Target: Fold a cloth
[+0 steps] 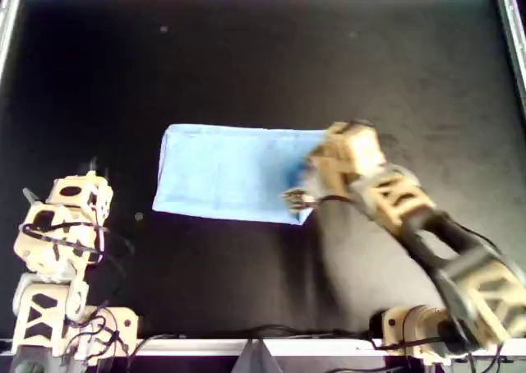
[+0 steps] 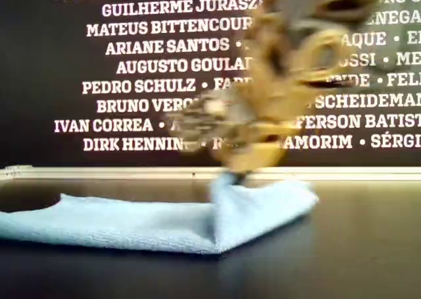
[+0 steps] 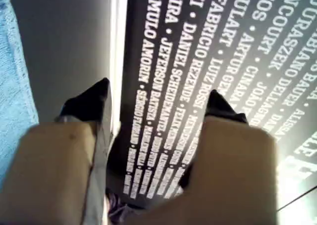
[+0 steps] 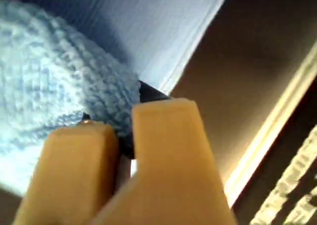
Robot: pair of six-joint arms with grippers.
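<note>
Table (image 1: 246, 69): bare black surface on all sides of the cloth (image 1: 226, 172).
Obstacle: right arm (image 1: 419, 225) reaches over the cloth's overhead-right edge.
Left end effector (image 3: 156, 98): parked at overhead lower left, apart.

light blue ribbed cloth (image 1: 226, 174), black table (image 1: 246, 69)

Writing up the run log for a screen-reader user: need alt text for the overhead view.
The right gripper pinches the overhead view's right edge of the light blue cloth, which lies as a wide rectangle on the black table. The left gripper sits idle at the view's lower left, apart from the cloth.
</note>
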